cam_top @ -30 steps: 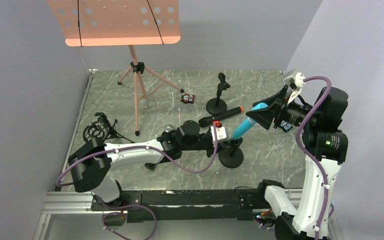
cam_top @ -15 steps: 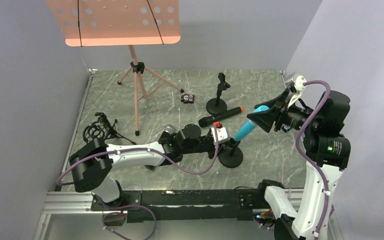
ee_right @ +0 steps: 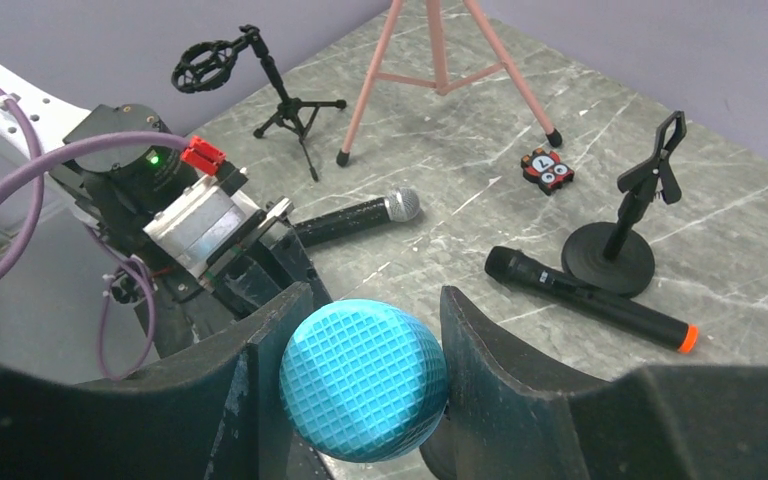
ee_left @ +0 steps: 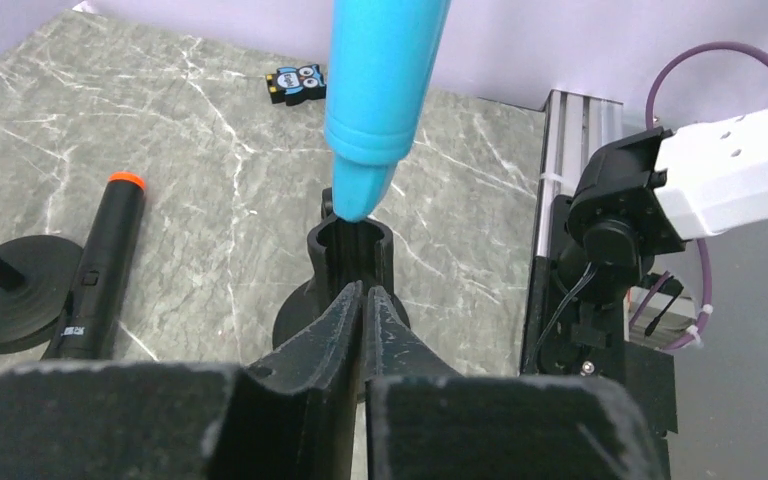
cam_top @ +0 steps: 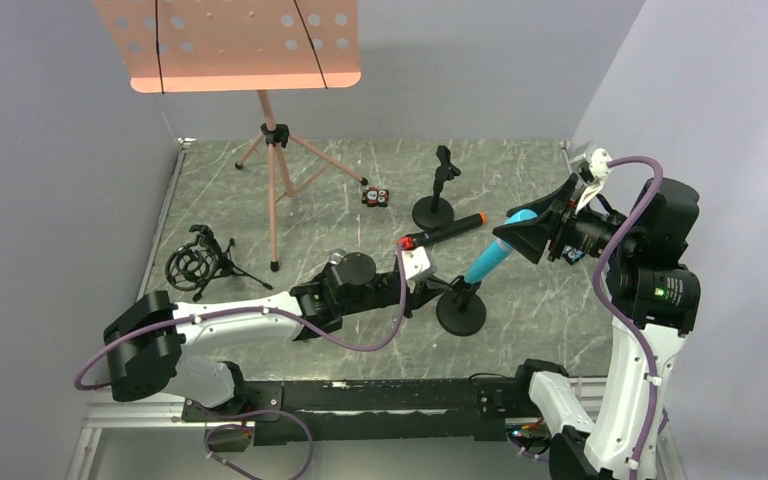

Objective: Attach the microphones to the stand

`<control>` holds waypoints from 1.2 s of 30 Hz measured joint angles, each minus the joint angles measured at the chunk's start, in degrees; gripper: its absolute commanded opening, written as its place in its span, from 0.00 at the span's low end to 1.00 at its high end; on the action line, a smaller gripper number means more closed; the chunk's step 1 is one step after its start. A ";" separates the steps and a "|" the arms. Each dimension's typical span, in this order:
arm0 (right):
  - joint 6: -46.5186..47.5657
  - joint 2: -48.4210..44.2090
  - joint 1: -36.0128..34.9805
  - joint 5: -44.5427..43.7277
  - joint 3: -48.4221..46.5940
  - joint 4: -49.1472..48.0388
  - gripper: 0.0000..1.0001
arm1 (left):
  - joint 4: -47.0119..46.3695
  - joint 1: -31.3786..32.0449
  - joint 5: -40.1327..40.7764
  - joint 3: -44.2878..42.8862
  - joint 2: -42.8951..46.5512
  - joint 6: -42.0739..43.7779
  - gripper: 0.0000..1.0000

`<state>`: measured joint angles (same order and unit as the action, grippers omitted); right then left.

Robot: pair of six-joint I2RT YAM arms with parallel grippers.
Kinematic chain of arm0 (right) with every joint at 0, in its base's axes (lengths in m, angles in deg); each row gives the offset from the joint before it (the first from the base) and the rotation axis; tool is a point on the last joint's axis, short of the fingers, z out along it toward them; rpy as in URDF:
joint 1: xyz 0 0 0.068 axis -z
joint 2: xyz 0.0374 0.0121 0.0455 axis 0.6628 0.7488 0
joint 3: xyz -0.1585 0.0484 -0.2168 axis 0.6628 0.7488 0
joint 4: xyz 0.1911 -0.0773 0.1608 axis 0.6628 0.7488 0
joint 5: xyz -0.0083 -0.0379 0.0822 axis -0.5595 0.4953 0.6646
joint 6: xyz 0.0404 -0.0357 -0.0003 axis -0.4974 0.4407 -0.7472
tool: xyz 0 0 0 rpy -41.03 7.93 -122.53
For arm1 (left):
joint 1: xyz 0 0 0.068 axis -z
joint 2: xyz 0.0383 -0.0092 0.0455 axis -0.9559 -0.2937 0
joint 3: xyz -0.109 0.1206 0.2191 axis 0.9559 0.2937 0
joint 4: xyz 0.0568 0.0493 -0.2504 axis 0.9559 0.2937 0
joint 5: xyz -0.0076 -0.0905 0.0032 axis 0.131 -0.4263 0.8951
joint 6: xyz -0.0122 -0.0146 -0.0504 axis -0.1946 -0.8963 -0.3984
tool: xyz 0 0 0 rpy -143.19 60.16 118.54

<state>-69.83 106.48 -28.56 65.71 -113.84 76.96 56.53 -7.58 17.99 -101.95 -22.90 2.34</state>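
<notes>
My right gripper [cam_top: 528,232] [ee_right: 365,385] is shut on the mesh head of the bright blue microphone [cam_top: 495,252] [ee_right: 364,391]. It holds the mic tilted, with the tail end down at the mouth of the black stand's clip [ee_left: 352,243]. That stand [cam_top: 460,312] has a round base. My left gripper [cam_top: 438,292] [ee_left: 363,292] is shut and empty, its tips just in front of the stand's stem. The black mic with the orange end [cam_top: 442,232] [ee_right: 590,300] [ee_left: 95,270] lies flat on the table. The black mic with the silver mesh head [ee_right: 355,217] lies beside my left arm.
A second black round-base stand with a clip [cam_top: 434,208] [ee_right: 615,250] stands behind. An orange music stand on a tripod [cam_top: 272,150], a shock mount on a small tripod [cam_top: 196,262] and a small owl block [cam_top: 377,196] are on the marble table [cam_top: 540,300]. Walls close in on the left and right.
My left arm has drawn back slightly to the left, still beside the stand stem, with its jaws shut. The blue mic has shifted slightly over the clip.
</notes>
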 measured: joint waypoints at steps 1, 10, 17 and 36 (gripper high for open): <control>-0.11 -0.02 0.00 0.31 0.00 -0.09 0.07 | 0.02 0.00 -0.02 -0.20 0.13 -0.11 0.04; -0.26 0.02 0.00 0.83 0.09 -0.11 0.07 | 3.21 0.00 -0.09 -3.39 -3.08 -0.15 0.03; -0.28 -0.02 0.00 0.83 0.92 -0.13 0.07 | 3.82 0.11 -0.52 -4.92 -6.14 -0.17 0.05; -0.92 -0.22 0.00 1.55 4.63 -1.75 0.07 | 4.39 0.24 -0.26 -6.14 -9.70 -1.40 0.31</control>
<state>-70.75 106.26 -28.56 67.26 -109.20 75.22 60.92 -7.34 17.73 -108.09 -32.61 0.94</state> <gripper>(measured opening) 0.520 0.283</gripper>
